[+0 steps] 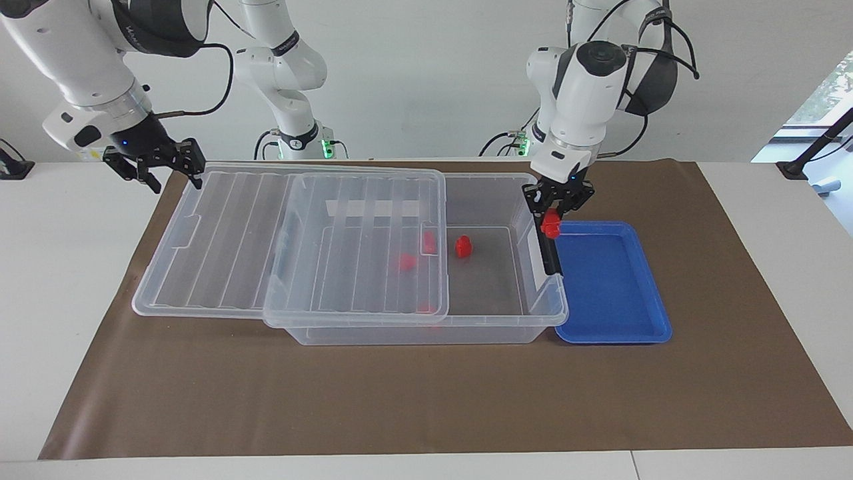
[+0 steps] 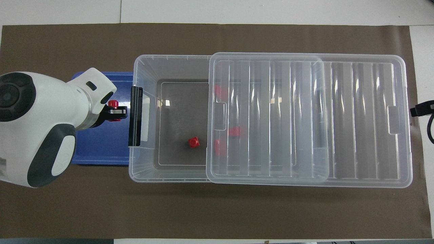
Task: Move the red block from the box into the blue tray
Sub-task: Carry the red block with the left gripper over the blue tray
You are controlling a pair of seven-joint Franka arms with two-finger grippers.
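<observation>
Claw (image 1: 552,215) (left) grips nubbed red block (image 1: 550,224).

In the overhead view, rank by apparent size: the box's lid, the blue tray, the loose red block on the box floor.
1. Lid, largest.
2. Blue tray, partly hidden under the left gripper and arm.
3. Red block, smallest.

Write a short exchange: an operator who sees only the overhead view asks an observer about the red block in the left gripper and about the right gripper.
Operator: Is the red block lying in the blue tray?
Observer: No. The left gripper is shut on it, up in the air over the tray's edge, beside the box's black latch.
Operator: I barely see the right gripper. Where is it?
Observer: It's moving and closing, at the lid's corner toward the right arm's end; I cannot tell whether it touches.
</observation>
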